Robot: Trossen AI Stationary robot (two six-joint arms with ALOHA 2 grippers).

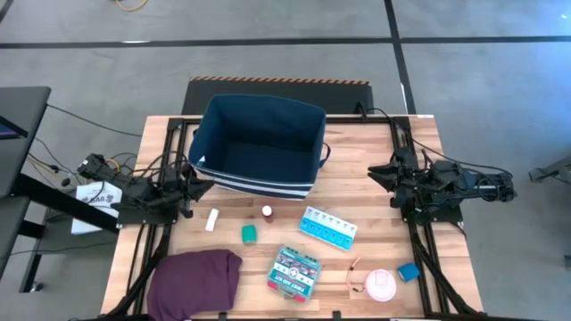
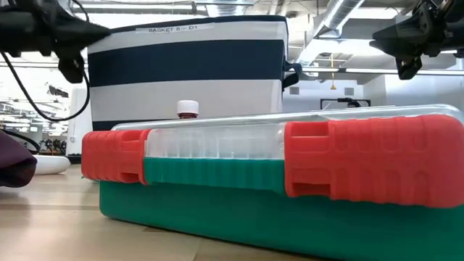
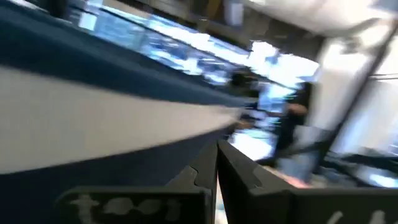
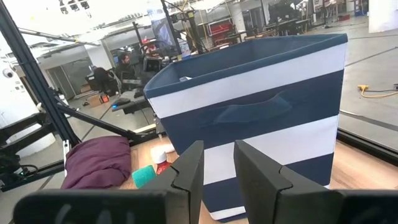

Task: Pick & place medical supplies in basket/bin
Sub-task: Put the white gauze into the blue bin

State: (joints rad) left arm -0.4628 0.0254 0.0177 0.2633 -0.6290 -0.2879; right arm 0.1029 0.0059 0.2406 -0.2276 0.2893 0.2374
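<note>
Right, the bin (image 1: 259, 143) sits open at the back middle of the desk (image 1: 375, 169), navy with white stripes along its lower edge, nothing visible inside. In front of it the supplies are scattered: a white tube (image 1: 212, 219) and a white-capped vial (image 1: 267, 212) just before the bin, a green block (image 1: 249, 234) near them, the pill organizer (image 1: 327, 228) lying slantwise to the right, the green-white box (image 1: 295, 272) nearer the front edge, and the tape roll (image 1: 381, 284) with a blue block (image 1: 409, 272) just beside it at front right. A purple cloth (image 1: 194, 278) is heaped at front left. The left claw (image 1: 198, 186) hangs off the bin's left front corner, fingers (image 3: 239, 171) fully shut, gripping nothing. The right claw (image 1: 378, 174) waits well right of the bin, above the desk, fingers (image 4: 186, 171) slightly parted and empty, the bin's striped wall ahead of it. From the low view the box fills the foreground, with the vial's cap poking up behind it.
</note>
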